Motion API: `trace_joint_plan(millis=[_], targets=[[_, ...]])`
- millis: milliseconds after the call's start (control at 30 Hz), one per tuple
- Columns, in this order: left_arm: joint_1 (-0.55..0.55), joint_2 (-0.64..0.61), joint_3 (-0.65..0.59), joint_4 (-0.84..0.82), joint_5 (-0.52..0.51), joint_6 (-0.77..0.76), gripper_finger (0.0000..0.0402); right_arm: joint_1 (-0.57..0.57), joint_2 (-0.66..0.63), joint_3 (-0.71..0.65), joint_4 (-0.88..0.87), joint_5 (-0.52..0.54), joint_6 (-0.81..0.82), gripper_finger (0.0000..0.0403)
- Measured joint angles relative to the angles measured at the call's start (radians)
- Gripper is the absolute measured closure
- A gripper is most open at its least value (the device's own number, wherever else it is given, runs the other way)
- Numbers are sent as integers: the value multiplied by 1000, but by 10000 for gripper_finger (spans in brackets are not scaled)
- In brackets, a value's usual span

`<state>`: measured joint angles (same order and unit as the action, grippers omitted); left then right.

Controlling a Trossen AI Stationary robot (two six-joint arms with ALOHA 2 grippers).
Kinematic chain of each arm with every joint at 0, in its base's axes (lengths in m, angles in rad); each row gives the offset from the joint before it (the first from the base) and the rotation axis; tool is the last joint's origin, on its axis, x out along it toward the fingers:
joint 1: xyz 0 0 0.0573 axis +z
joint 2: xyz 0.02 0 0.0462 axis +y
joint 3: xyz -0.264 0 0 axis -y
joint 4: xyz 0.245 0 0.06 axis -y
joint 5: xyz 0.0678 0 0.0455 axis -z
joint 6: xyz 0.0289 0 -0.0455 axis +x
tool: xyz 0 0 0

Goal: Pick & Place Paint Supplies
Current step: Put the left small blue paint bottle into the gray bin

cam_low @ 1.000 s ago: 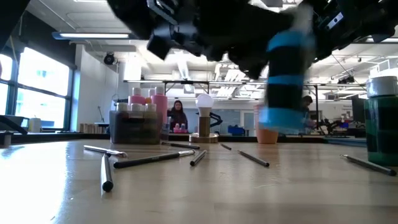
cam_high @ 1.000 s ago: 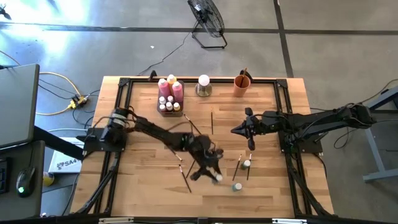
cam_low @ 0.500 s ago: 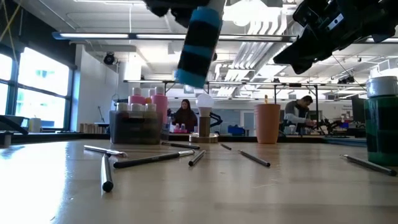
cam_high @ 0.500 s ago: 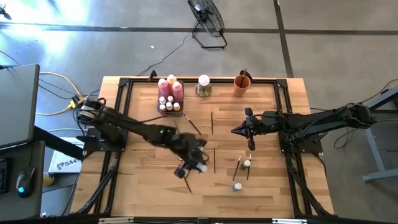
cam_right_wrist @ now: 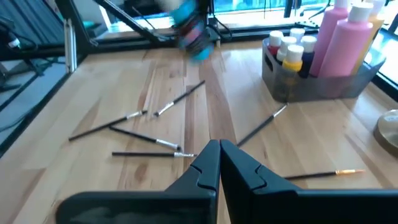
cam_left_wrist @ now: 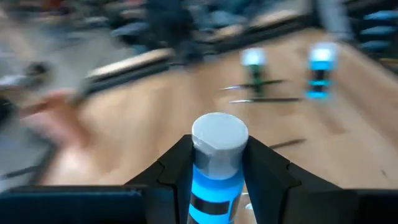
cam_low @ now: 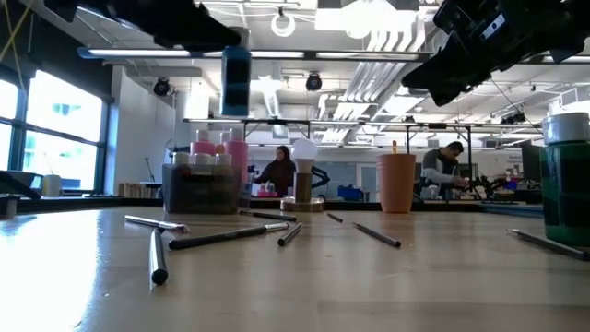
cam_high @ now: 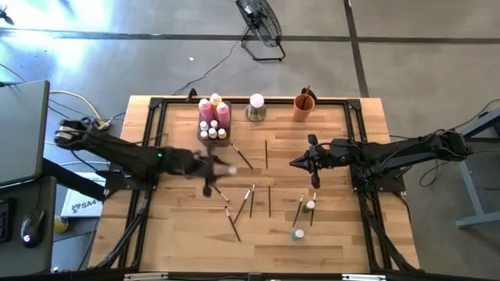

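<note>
Gripping a blue bottle (cam_left_wrist: 214, 168), the left gripper (cam_high: 219, 169) holds it above the table's (cam_high: 180, 226) left-centre, near the tray (cam_high: 212, 133). Right gripper (cam_right_wrist: 219, 158), pinched empty, waits mid-right.

The wooden table (cam_high: 172, 226) holds a grey tray (cam_high: 213, 134) of paint bottles, a white ball (cam_high: 256, 101) on a metal base and an orange cup (cam_high: 304, 107) along its far edge. Thin brushes (cam_high: 251, 200) lie scattered in the middle, with two tiny bottles (cam_high: 310, 206) near them.
</note>
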<state>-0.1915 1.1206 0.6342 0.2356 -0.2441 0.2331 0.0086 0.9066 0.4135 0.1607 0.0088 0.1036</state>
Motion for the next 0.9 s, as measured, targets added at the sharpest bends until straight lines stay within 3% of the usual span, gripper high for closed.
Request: trace_joint_plan(millis=[267, 400, 533, 900], targets=[[57, -293, -126, -2, -453, -15, 288, 0, 0, 0, 14, 23, -4, 399], [100, -367, -159, 43, -595, -31, 288, 0, 0, 0, 22, 23, -6, 399], [144, -379, -174, 61, -610, -73, 288, 0, 0, 0, 25, 23, -5, 399], [312, -231, -172, 65, -632, -212, 288, 0, 0, 0, 25, 45, -3, 399]])
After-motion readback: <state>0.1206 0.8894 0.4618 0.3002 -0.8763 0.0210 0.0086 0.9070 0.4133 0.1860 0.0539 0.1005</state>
